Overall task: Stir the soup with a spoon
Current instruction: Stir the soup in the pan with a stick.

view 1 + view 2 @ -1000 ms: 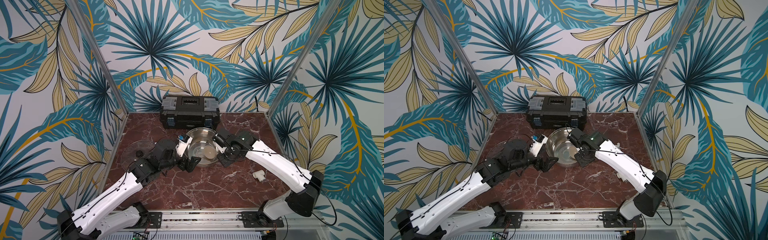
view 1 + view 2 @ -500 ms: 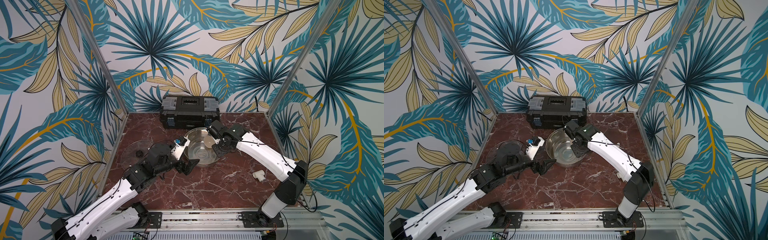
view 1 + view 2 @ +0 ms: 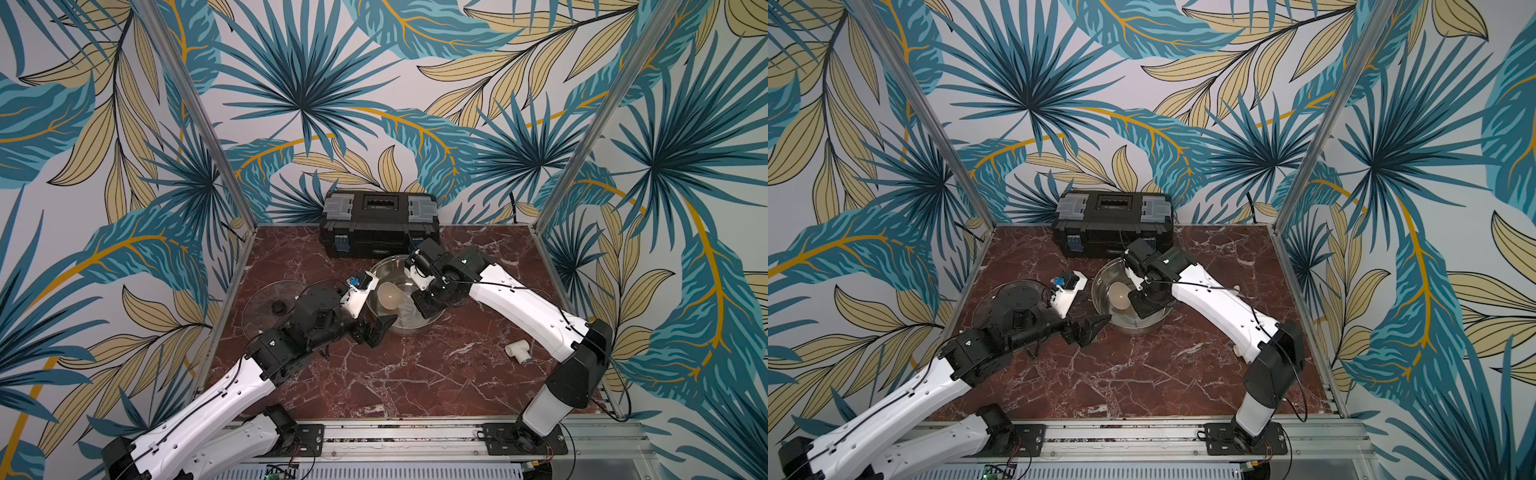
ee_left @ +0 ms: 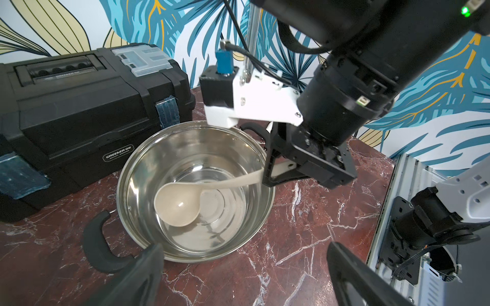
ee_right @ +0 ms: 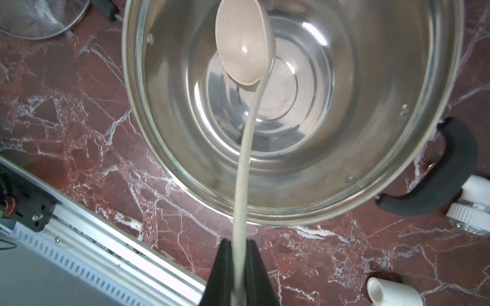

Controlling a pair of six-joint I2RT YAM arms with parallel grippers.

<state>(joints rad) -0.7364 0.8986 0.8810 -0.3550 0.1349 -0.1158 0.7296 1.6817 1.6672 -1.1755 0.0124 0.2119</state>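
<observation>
The steel pot (image 3: 417,328) (image 3: 1144,326) stands mid-table; no soup shows, its shiny bottom looks bare. The cream spoon (image 3: 388,296) (image 3: 1119,296) has its round bowl low inside the pot (image 4: 138,164), and its handle rises over the rim. My right gripper (image 5: 239,242) (image 3: 419,301) is shut on that handle above the pot's right side. The spoon (image 5: 245,42) bowl hangs near the pot (image 5: 148,132) wall. My left gripper (image 4: 244,246) (image 3: 376,328) stands open and empty over the marble at the pot's near-left rim, one finger (image 4: 148,265) beside a black pot handle (image 4: 95,243).
A black-and-grey toolbox (image 3: 378,226) stands just behind the pot. A clear glass lid (image 3: 266,299) lies flat to the left under my left arm. A white pipe T-fitting (image 3: 518,350) lies right of the pot beneath my right arm. The metal rail (image 3: 395,432) runs along the front edge.
My right wrist swung from the pot's right side toward its far-right rim, sweeping the spoon round inside the pot. The left gripper stayed open near the pot.
</observation>
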